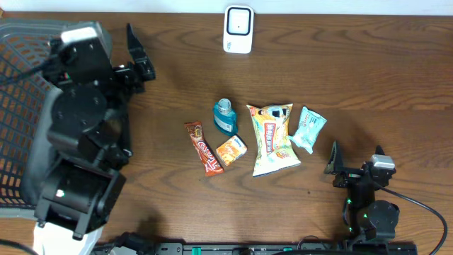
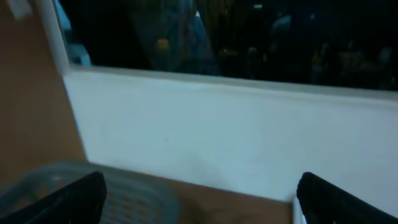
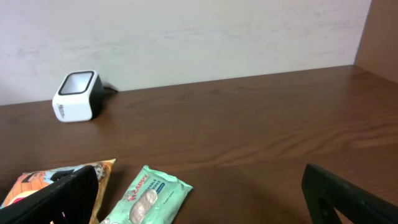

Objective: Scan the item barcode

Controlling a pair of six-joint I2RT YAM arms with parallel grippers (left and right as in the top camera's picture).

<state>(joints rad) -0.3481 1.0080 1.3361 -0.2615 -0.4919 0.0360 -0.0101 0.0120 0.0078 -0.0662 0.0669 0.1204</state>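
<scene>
1. A dark wooden counter (image 1: 368, 64) is seen from above, with a robot arm at each side.
2. A white barcode scanner (image 1: 238, 30) stands at the far edge of the counter, well apart from everything else.
3. Five items lie close together near the middle: a brown candy bar (image 1: 204, 147), a blue bottle (image 1: 225, 116), a small orange packet (image 1: 231, 150), a yellow snack bag (image 1: 272, 138) and a mint-green packet (image 1: 308, 129).
4. None of the items is held, and each lies flat on the counter.
5. The left claw (image 1: 139, 55) is released, its fingers spread wide with nothing between them. It sits at the far left, beside a dark mesh basket (image 1: 18, 106).
6. The right claw (image 1: 354, 163) is also released and empty, at the near right, just beside the mint-green packet.
7. The right wrist camera shows the scanner across the counter, against a pale wall (image 3: 217, 37).
</scene>
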